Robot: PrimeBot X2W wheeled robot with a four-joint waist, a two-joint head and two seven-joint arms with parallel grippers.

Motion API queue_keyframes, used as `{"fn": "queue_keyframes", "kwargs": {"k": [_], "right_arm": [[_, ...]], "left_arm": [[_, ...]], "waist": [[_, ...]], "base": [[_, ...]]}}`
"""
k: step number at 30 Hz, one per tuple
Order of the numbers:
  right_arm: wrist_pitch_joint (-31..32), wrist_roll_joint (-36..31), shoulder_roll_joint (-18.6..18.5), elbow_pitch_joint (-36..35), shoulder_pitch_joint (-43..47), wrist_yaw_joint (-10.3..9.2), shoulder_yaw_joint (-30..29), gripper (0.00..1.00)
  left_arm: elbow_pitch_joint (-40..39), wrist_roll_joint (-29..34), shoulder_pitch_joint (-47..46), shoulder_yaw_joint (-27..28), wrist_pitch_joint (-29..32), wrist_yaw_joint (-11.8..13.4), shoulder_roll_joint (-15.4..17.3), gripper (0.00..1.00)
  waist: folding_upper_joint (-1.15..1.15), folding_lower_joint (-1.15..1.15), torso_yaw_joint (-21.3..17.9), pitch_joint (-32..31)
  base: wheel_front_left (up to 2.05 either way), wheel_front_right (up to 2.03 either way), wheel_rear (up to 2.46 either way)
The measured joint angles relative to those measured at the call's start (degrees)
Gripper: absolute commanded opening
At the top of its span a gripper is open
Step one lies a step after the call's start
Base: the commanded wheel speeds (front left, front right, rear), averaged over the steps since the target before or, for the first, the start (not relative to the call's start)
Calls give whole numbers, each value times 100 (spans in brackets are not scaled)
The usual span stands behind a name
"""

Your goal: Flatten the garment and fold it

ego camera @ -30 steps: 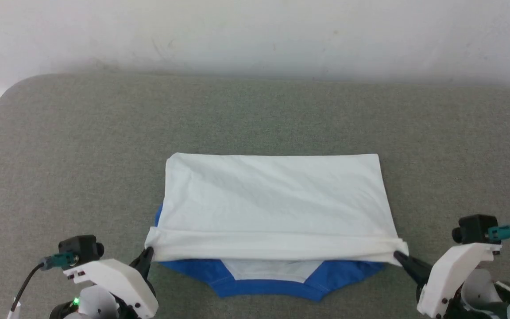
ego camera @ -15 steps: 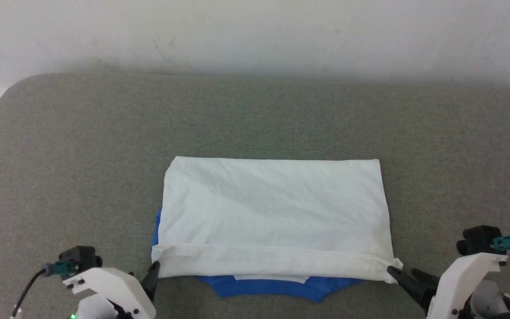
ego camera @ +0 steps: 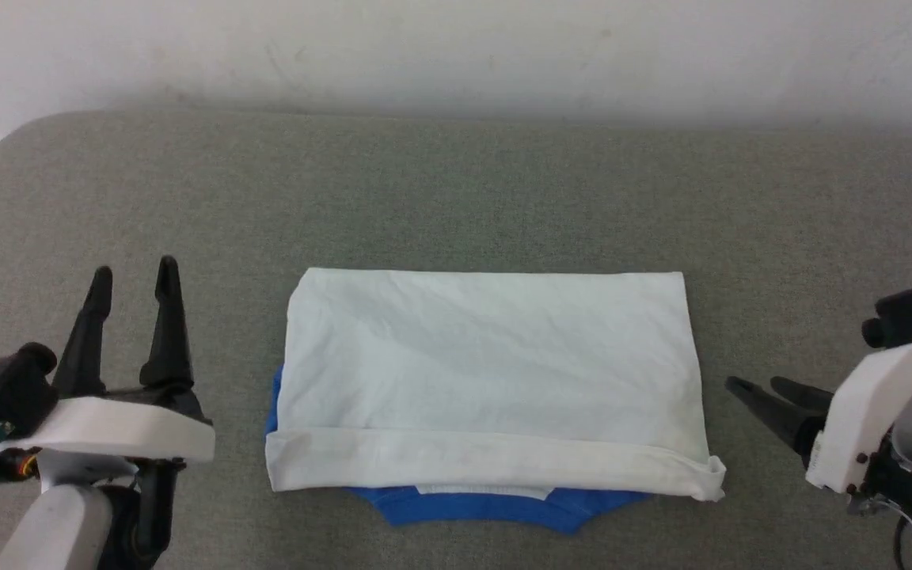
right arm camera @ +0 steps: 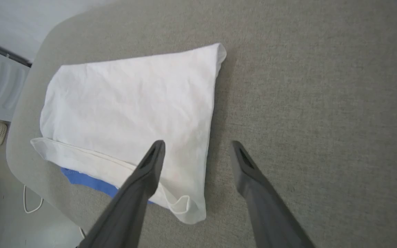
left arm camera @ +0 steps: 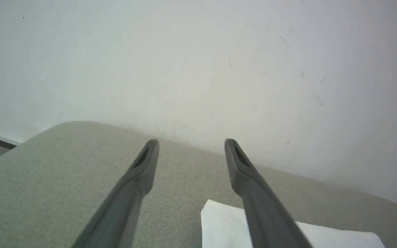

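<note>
head view: the shirt (ego camera: 488, 372) lies folded on the grey surface (ego camera: 456, 198). left gripper (ego camera: 134, 269) and right gripper (ego camera: 753, 384): fingers apart, clear of it.

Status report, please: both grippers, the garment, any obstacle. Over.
Left gripper open, empty, left of garment. Right gripper open, empty, right of it. Garment folded on grey surface, blue trim showing at near edge. No obstacle seen.
</note>
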Motion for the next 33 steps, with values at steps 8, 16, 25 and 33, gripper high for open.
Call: {"fn": "queue_keyframes", "kwargs": {"k": [8, 16, 25, 33], "right_arm": [[318, -2, -227, 1042, -743, 0, 742, 100], [122, 78, -223, 1802, -1224, 0, 1597, 100], [-320, 330, -192, 2254, -1639, 1, 2283, 100], [-624, 469, -338, 2614, -1730, 10, 2356, 0]], "left_arm": [[303, 1323, -592, -115, -632, -441, -424, 100], [533, 1790, -619, 375, -633, -822, -1093, 100], [772, 2083, -617, 615, -633, -1292, -1415, 100], [927, 2213, -587, 790, -633, -1571, -1630, 100]], "waist": [[0, 0, 65, 371], [0, 0, 93, 677], [0, -1, 153, 728], [0, 0, 157, 631]], "base": [[0, 0, 0], [0, 0, 0], [0, 0, 0], [0, 0, 0]]}}
